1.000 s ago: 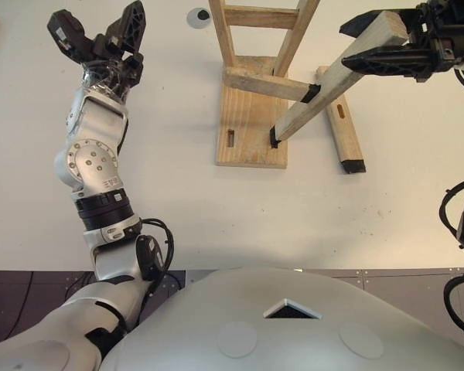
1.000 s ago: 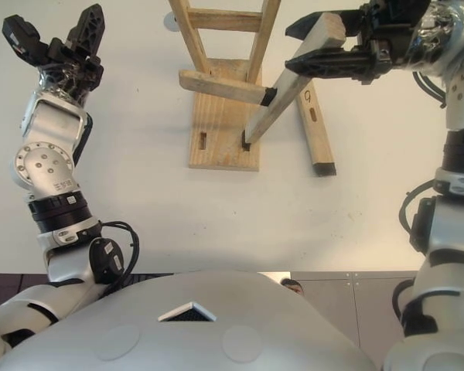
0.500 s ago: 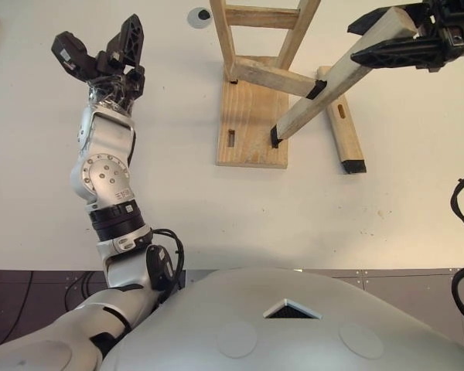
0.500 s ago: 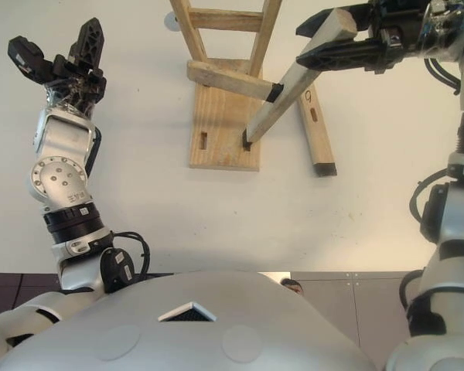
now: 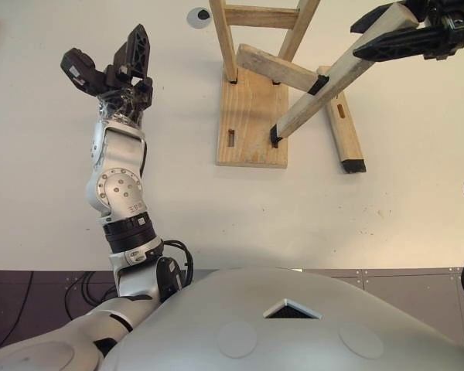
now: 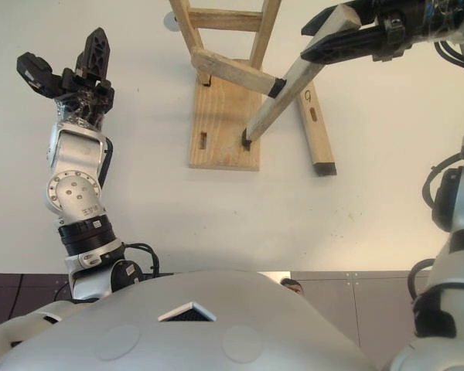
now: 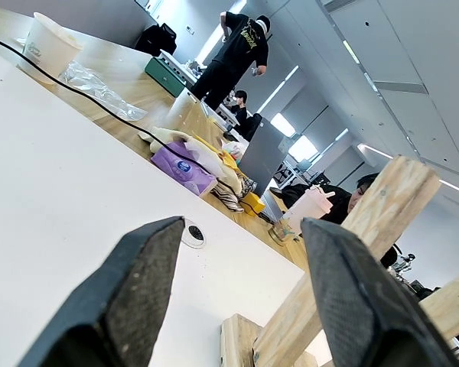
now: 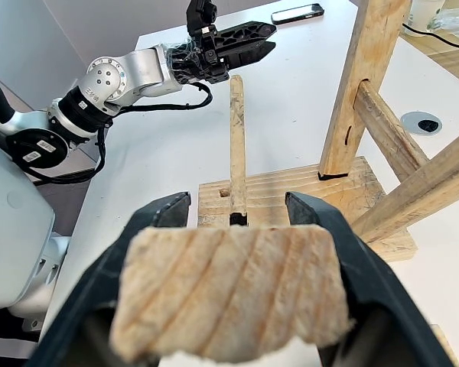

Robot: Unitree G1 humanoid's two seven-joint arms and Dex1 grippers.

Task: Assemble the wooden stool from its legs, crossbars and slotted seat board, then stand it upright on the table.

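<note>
Left eye view: the right gripper (image 5: 371, 36) is at the far right, partly cut by the frame edge. Its two fingers are closed on the upper end of a wooden leg (image 5: 301, 114). This leg leans steeply, and its black foot is at the near right slot of the seat board (image 5: 247, 116), which lies flat on the white table (image 5: 216, 209). Whether the foot sits inside the slot is hard to see. A crossbar (image 5: 278, 68) joined to this leg points towards two upright legs (image 5: 226, 46), whose tops are cut off. A loose leg (image 5: 346, 139) lies just beside the board. The left gripper (image 5: 104, 52) is over the table, well apart from the board, with fingers partly open and holding nothing.

Right eye view: the crossbar's free end is close to an upright leg's base; I cannot tell if they touch.

Left wrist view: between the wide dark fingers a round cable port (image 7: 191, 233) is seen, with blurred wood beside it.

Right wrist view: the fingers press both sides of the leg's end, and a phone (image 8: 298, 11) lies far behind.

Compared with one second ago, the crossbar's free end has swung forward. The right gripper went slightly lower, and the left forearm swung nearer to the board.
</note>
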